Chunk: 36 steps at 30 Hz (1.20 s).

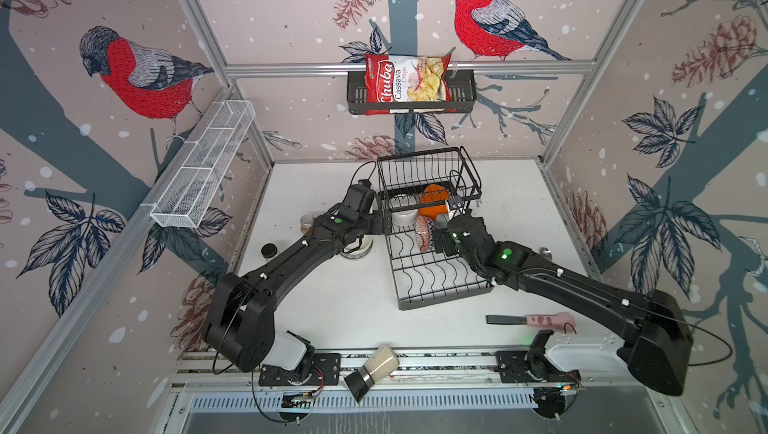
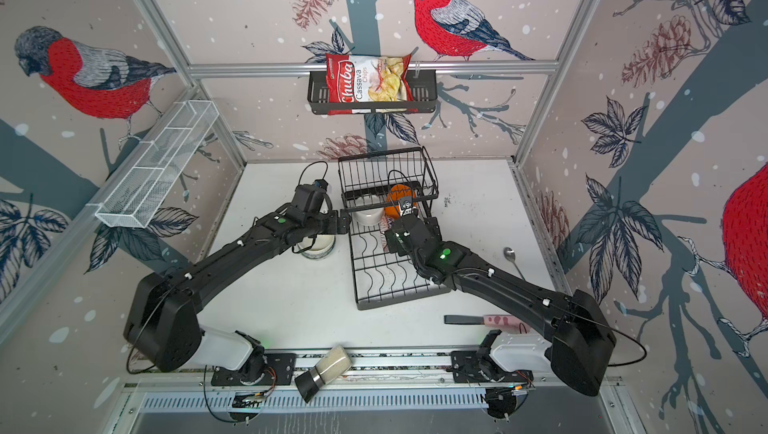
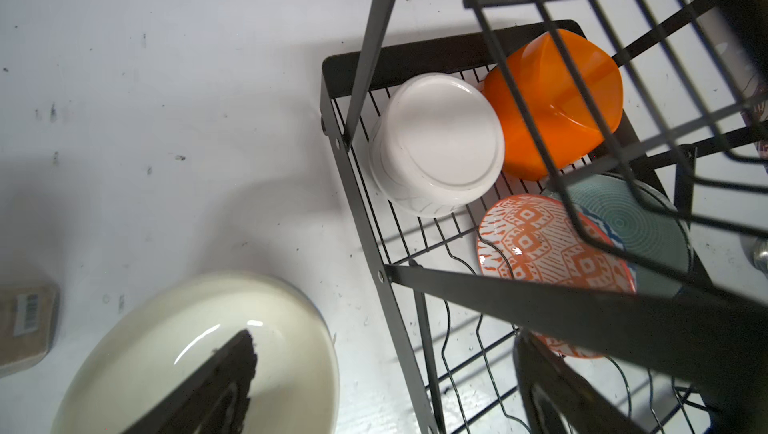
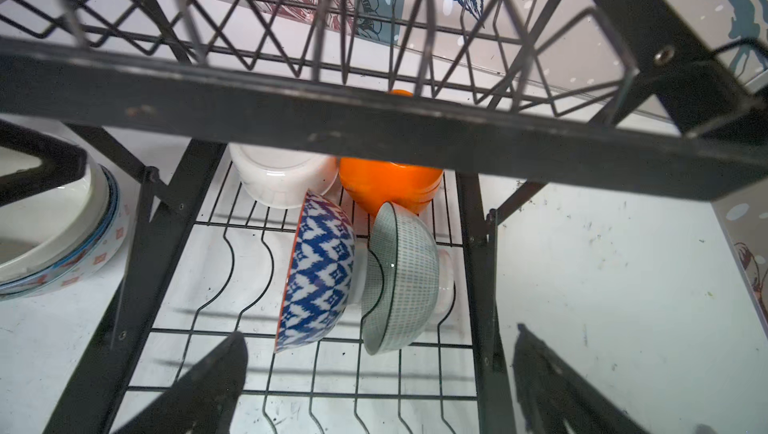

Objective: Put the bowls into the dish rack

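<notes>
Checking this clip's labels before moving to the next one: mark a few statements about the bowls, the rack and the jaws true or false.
1. The white bowl lies upside down in the dish rack. True.
2. The orange bowl sits on the table. False: the orange bowl is in the rack, beside the white one.
3. A cream bowl stands on the table, outside the rack. True.
4. The right jaws are shut on a bowl. False: they stand open, gripping nothing.

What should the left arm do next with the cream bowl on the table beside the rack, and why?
Probably lower the left gripper and close it on the rim of the cream bowl. Its jaws stand open well higher than that rim, and the bowl sits on the table, outside the dish rack.
</notes>
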Motion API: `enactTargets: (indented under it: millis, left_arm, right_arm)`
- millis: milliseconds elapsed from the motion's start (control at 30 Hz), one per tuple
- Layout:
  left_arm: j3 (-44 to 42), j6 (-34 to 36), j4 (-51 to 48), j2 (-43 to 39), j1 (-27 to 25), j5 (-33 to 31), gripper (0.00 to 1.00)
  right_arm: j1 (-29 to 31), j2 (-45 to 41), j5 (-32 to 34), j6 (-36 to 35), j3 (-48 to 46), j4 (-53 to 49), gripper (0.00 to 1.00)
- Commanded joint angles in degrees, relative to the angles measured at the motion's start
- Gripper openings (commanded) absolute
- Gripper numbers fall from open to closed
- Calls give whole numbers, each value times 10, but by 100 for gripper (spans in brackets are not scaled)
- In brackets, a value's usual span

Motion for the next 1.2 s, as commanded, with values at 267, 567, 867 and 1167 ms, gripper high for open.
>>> enactTargets:
  millis: [267,567,867,1167]
  left_arm:
    - [-25,-11,80,-65,3,18,96]
    - [-19,-12,91,-38,3,37,96]
    - [2,-17,105,-5,1,66,96]
    - [13,-10,83,9,-5,63,96]
  right_arm:
    - [-16,-3,-21,24,-16,15,99]
    - [-17,-18,-16,24,-18,11,99]
    - [-20,-20,-18,24,-20,14,99]
    - [-25,-21,-26,31,-27,21,99]
